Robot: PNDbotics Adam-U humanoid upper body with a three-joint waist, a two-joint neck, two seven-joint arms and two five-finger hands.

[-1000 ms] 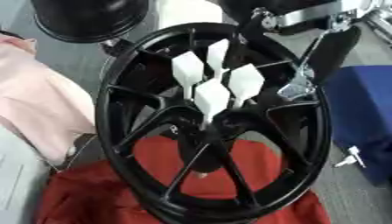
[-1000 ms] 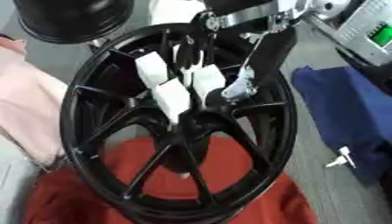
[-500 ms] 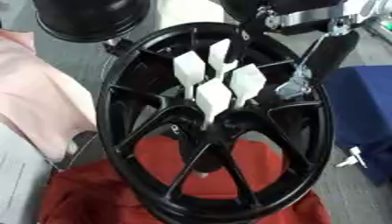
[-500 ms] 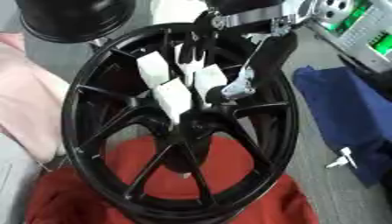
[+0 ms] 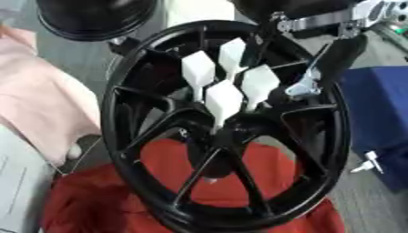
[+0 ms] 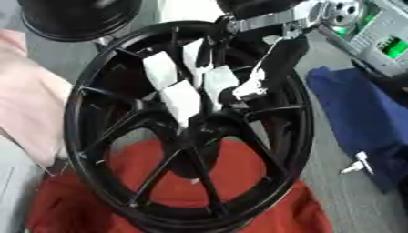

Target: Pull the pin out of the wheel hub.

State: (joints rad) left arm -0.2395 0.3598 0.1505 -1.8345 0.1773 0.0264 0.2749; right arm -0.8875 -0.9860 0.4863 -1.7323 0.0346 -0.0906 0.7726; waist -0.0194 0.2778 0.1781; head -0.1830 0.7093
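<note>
Step in hand: reaching for the pin, not yet pulling.

The wheel hub (image 5: 114,136) is black, spoked, and stands tilted on a red cloth (image 5: 104,200) at the near edge of the grey surface (image 5: 79,54).

The right hand (image 5: 225,98) comes in from the far right corner, over the rim and into the spokes. Its black and silver fingers are fairly straight and spread, reaching in at the far and right ones of four white block-headed pins at the hub. No fingertip looks to touch the centre boss. We see nothing pinched or held. The left hand shows in no view.

We can make out the pins themselves. They stand in plain view around the hub centre. A small pale bit (image 5: 209,180) shows just below the centre, between two spokes; it could be a pin's end, but we cannot tell.

Next move, as we judge it: close fingers and thumb on a pin head, then draw it straight out along its axis. The risk is fingers slipping off, or the tilted wheel rocking on the cloth.

Other items:
- blue cloth (image 5: 382,104) at the right edge
- a small white object (image 5: 366,161) beside the blue cloth
- pink cloth (image 5: 40,104) at the left edge
- a second black wheel (image 5: 95,18) at the far left corner

Writing: none readable. The wheel shows no brand. A device with a green panel (image 6: 389,45) at the far right corner shows no legible text.
</note>
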